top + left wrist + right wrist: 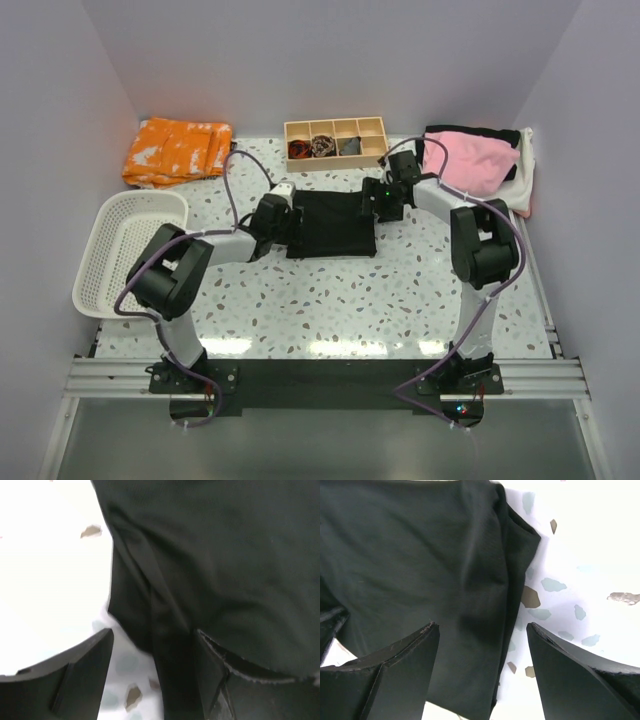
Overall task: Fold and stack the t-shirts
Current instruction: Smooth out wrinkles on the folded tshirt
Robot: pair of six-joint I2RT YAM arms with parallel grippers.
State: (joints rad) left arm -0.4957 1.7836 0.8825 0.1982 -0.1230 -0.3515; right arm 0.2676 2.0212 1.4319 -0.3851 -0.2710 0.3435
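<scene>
A folded black t-shirt lies in the middle of the table. My left gripper is open at the shirt's left edge, its fingers astride the folded edge. My right gripper is open at the shirt's upper right corner, astride the right edge; one finger is over the cloth, the other over bare table. A pile of pink, black and white t-shirts lies at the back right.
A white basket stands at the left. An orange patterned cloth lies at the back left. A wooden divided tray with small dark fabric rolls stands at the back centre. The table is speckled white terrazzo.
</scene>
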